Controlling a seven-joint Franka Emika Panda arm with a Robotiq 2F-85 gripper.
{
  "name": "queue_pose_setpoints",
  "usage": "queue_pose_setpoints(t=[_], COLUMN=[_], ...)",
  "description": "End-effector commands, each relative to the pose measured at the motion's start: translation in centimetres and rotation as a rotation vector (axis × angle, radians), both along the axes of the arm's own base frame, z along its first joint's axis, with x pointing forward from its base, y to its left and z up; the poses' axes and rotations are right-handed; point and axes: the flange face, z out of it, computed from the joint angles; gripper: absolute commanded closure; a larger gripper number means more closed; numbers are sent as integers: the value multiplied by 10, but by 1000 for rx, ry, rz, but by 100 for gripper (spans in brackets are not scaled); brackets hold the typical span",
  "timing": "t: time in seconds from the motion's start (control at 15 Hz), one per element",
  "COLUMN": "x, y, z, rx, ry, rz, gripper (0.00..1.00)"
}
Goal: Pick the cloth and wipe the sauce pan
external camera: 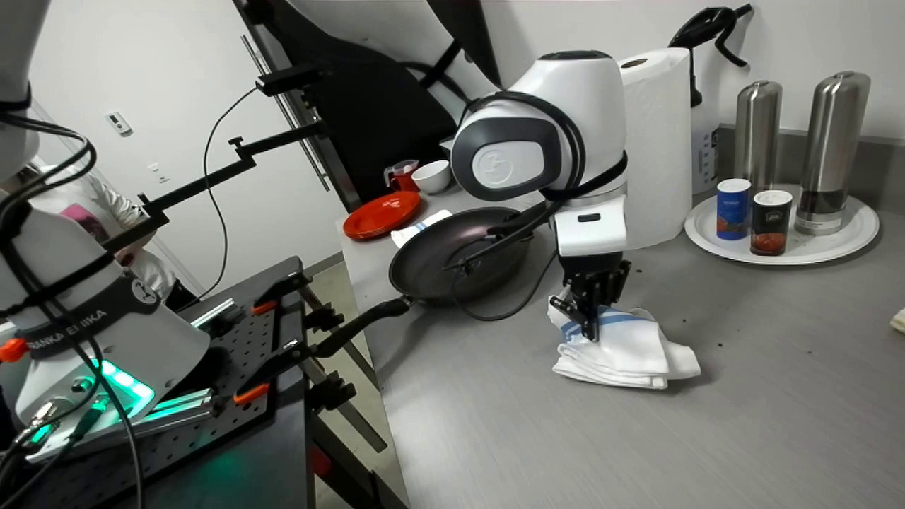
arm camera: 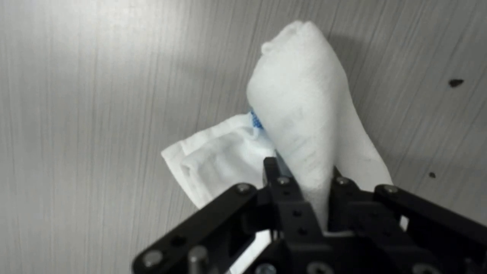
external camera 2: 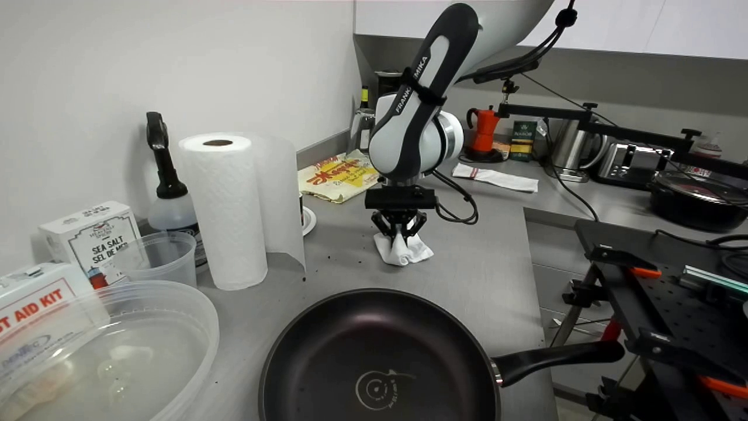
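The cloth (external camera: 626,350), white with blue stripes, lies folded and rumpled on the grey counter. It also shows in an exterior view (external camera 2: 414,252) and in the wrist view (arm camera: 295,83). My gripper (external camera: 591,326) points down at the cloth, and a bunched fold stands pinched between its fingers (arm camera: 302,171). In an exterior view the gripper (external camera 2: 400,230) is shut on this fold, and the cloth's lower part rests on the counter. The black sauce pan (external camera 2: 327,356) stands apart from the cloth, its handle reaching past the counter edge. It also shows in an exterior view (external camera: 431,265), partly behind cables.
A paper towel roll (external camera 2: 225,216) stands near the wall. A white plate (external camera: 859,226) holds shakers and grinders. A clear plastic tub (external camera 2: 201,327) is beside the pan. Red plates (external camera: 382,214) and another striped cloth (external camera: 417,230) lie beyond the pan.
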Motion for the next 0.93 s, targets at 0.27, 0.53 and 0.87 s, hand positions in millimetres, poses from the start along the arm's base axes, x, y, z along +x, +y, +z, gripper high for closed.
queue_pose_setpoints(t=[0.27,0.53,0.87], x=[9,-5,-35], y=[8,18,43], z=[22,41,80], rx=[40,85,124], ry=[89,174,267], rz=[1,80,336], gripper=[44,16,0])
